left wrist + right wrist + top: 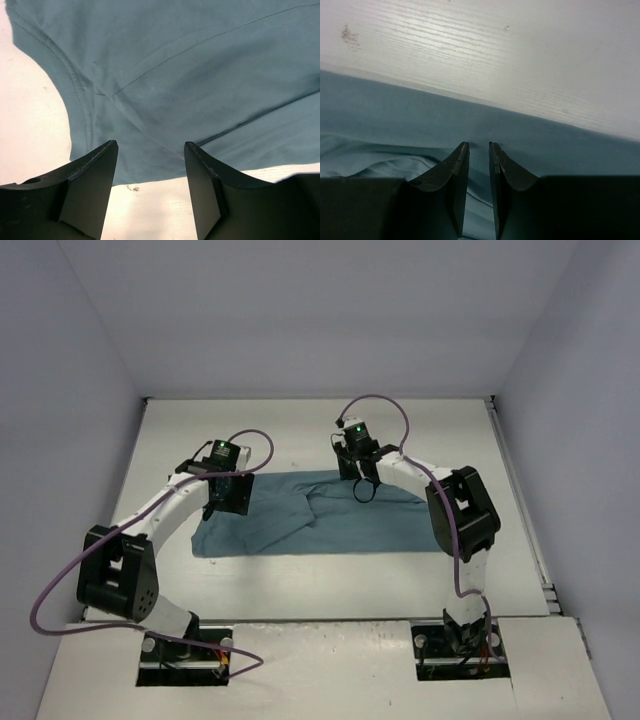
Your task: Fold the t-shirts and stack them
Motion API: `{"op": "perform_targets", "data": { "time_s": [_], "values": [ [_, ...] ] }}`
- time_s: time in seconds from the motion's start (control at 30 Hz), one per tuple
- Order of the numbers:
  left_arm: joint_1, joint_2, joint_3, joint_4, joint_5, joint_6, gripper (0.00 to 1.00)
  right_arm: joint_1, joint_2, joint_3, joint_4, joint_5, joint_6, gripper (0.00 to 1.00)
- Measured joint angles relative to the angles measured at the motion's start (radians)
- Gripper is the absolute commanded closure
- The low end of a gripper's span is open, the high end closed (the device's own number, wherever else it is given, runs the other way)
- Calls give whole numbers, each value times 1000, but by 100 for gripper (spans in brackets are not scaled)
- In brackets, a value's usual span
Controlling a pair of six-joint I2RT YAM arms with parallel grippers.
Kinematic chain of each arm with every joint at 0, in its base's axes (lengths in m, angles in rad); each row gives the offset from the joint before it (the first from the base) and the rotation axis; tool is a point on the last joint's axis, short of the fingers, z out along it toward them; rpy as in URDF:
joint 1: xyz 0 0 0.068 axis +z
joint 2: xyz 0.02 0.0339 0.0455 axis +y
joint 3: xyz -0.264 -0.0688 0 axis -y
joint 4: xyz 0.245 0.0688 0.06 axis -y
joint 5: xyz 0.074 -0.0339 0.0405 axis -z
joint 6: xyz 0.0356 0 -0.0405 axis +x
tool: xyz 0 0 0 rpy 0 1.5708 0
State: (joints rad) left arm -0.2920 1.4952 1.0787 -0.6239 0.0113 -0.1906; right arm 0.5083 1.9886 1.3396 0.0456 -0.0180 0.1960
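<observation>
The teal t-shirt [330, 520] lies flat across the middle of the white table, with a fold running over its left half. My left gripper [222, 502] is open over the shirt's left part; in the left wrist view its fingers [95, 170] straddle the shirt's edge [165, 90] and bare table. My right gripper [365, 490] is at the shirt's far edge. In the right wrist view its fingertips [461, 155] stand close together and press into the cloth [395, 120], with a narrow strip of cloth between them.
The white table [300, 430] is walled in by pale panels at the back and on both sides. Purple cables loop over both arms. The arm bases sit in cut-outs at the near edge [320, 650].
</observation>
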Motion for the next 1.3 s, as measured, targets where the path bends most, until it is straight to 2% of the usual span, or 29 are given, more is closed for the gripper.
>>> {"op": "perform_targets", "data": {
  "time_s": [0.17, 0.63, 1.03, 1.3],
  "values": [
    [0, -52, -8, 2, 0, 0, 47, 33, 18, -8, 0, 54, 37, 80],
    [0, -50, -44, 36, -8, 1, 47, 83, -41, -140, 26, 86, 69, 80],
    [0, -47, -44, 46, -8, 1, 47, 105, -143, -179, 19, -48, 5, 80],
    [0, -38, -44, 49, 18, 8, 47, 108, -150, -243, 14, -149, -34, 80]
  ]
}}
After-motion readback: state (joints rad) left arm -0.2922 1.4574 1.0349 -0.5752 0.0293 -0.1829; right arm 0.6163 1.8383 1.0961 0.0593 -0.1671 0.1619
